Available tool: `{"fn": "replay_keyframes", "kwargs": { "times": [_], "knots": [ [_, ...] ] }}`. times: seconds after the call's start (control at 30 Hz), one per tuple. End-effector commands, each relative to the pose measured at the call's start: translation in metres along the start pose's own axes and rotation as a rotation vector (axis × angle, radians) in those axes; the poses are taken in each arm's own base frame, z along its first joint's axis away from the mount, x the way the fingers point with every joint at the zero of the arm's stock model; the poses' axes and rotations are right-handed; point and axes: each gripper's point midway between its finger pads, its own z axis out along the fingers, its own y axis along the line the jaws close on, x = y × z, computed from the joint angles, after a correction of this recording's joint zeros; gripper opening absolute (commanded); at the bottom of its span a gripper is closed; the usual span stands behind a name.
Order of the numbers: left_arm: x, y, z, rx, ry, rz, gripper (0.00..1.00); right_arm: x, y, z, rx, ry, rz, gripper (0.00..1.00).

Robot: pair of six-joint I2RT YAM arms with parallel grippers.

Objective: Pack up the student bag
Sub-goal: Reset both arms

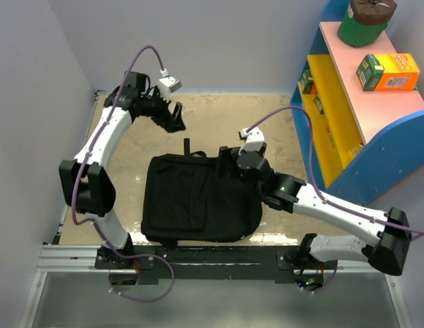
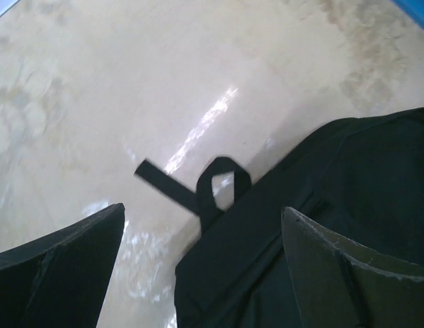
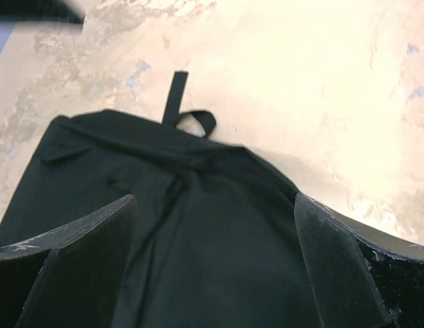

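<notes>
Two pincers stand spread and empty: the left pincer (image 1: 176,117) hovers beyond the student bag (image 1: 198,198) near its carry loop (image 2: 222,179), the right pincer (image 3: 215,198) over its top edge, likely poised for a two-sided grasp. The bag lies flat mid-tabletop (image 1: 267,123), within both arms' reach. No label shows on it, and the print on the shelf's orange box (image 1: 388,72) is unreadable.
</notes>
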Motion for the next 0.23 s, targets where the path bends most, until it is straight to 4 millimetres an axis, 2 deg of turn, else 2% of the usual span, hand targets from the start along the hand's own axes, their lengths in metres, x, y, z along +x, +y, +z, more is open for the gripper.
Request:
{"fn": "replay_keyframes", "kwargs": {
  "times": [0.0, 0.13, 0.2],
  "knots": [
    [0.023, -0.016, -0.026, -0.067, -0.011, -0.018, 1.0, -0.031, 0.01, 0.01, 0.055, -0.037, -0.048, 0.99],
    [0.03, -0.022, -0.034, -0.101, -0.039, -0.006, 1.0, -0.026, 0.02, 0.009, -0.009, -0.026, -0.035, 0.99],
    [0.037, -0.022, -0.037, -0.11, -0.043, -0.012, 1.0, -0.02, 0.018, 0.008, -0.007, -0.011, -0.012, 0.99]
  ]
}}
